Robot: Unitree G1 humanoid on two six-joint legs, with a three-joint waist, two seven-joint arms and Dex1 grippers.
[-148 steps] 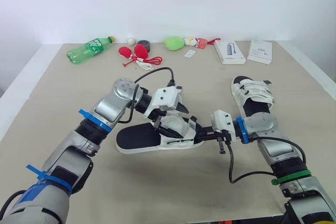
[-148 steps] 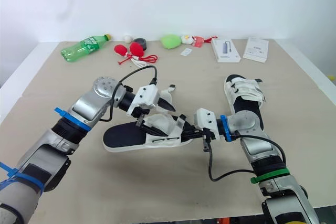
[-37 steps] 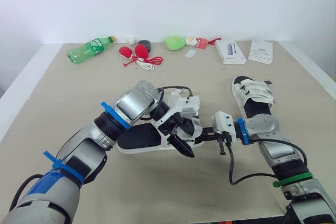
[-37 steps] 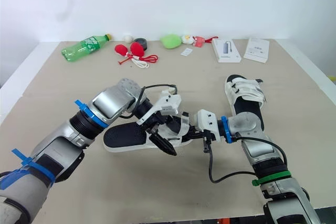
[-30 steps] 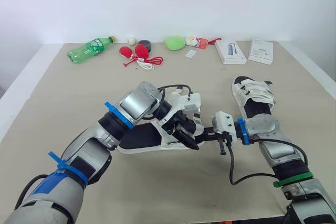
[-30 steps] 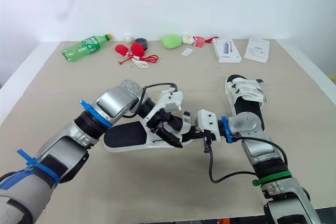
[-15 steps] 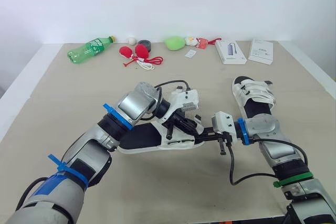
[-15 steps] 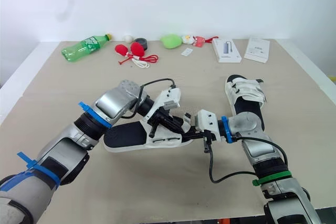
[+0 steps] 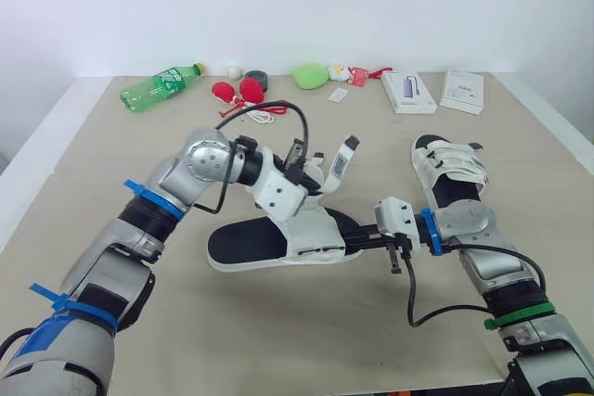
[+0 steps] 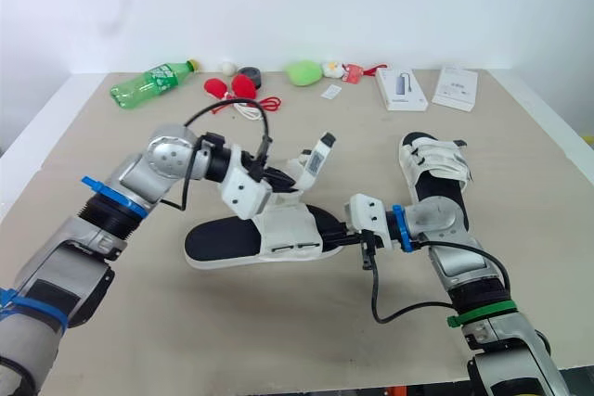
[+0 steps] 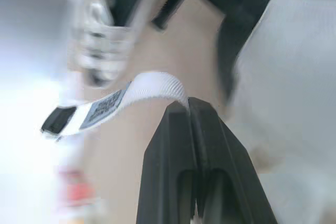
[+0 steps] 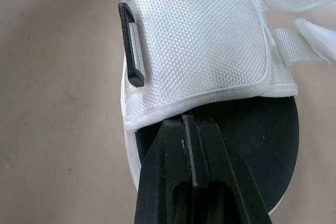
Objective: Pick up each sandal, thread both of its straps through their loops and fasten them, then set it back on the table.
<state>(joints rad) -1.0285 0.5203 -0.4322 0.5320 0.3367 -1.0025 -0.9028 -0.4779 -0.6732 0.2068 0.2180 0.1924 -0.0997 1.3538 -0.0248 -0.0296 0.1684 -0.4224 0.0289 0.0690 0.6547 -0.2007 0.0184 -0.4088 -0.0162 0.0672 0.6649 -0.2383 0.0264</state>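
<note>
A white sandal with a black footbed (image 9: 243, 242) lies on the table in front of me. My left gripper (image 9: 314, 176) is above its front part, shut on a white strap (image 9: 342, 157) that stands up and ends in a black tip. In the left wrist view the fingers (image 11: 181, 129) pinch the strap (image 11: 152, 86) at its bend. My right gripper (image 9: 353, 244) is shut over the sandal's black footbed (image 12: 157, 153), just below the white mesh upper (image 12: 194, 40) with its black loop (image 12: 130, 45). A second sandal (image 9: 448, 170) lies at the right with its straps across it.
Along the far edge lie a green bottle (image 9: 158, 87), red items with a cord (image 9: 238, 92), a dark tape roll (image 9: 253, 79), a green object (image 9: 306, 75) and two white boxes (image 9: 406, 91) (image 9: 459, 90). The table's edges run close on the left and right.
My left gripper has shut on the strap and pulled it up and back from the sandal's front. The right gripper has stayed over the footbed.
</note>
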